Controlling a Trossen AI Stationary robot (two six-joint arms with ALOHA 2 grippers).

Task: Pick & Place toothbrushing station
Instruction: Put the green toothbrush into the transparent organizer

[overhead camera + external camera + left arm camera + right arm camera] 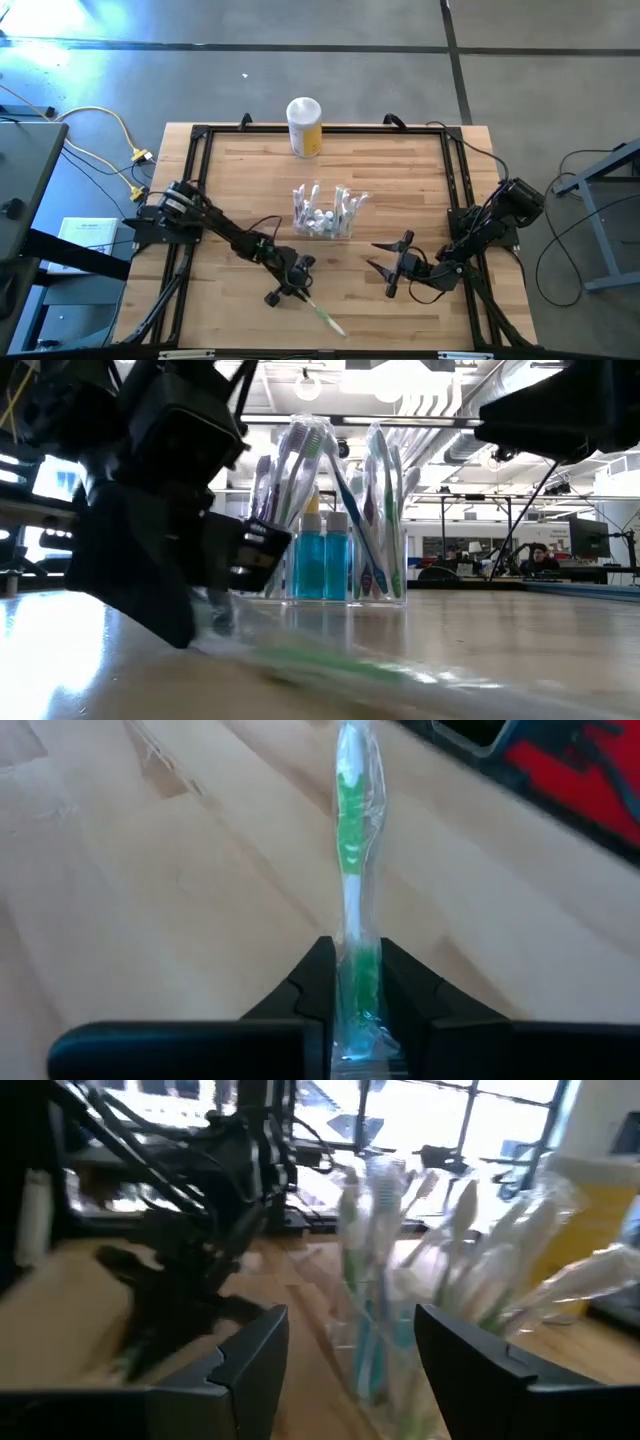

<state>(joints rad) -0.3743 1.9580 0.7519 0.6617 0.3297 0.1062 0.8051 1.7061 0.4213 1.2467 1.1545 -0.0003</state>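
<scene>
- We see a pale wooden plank worktop (240,190) edged by a black frame, standing on a grey concrete floor (520,90).
- The low view looks across the wood into a large bright hall with ceiling lights and desks; a person (541,558) sits far off at a screen.
- The left gripper (356,982) sits low over the near part of the worktop, its fingers pressed against a green and white toothbrush (352,850) in a clear wrapper.
- That toothbrush lies flat on the wood and runs straight ahead from the left gripper; from above (322,316) it slants toward the near edge.
- The toothbrushing station (325,212) stands upright on the worktop, beyond the left gripper and to its right, well apart from it.
- The station is directly ahead of the right gripper (350,1345), whose fingers stand apart with nothing between them.
- Its long axis runs across the worktop; the wrapped brushes in it (345,510) point upward and fan outward, with two blue bottles (322,560) between them.
- A yellow canister (304,127) with a white lid stands at the far edge, beyond the station as seen from both grippers.
- In the low view the left arm blocks much of the picture and the lying toothbrush is only a green smear.
- The clear compartment walls are hard to make out, so we cannot tell which brush sits in which.
</scene>
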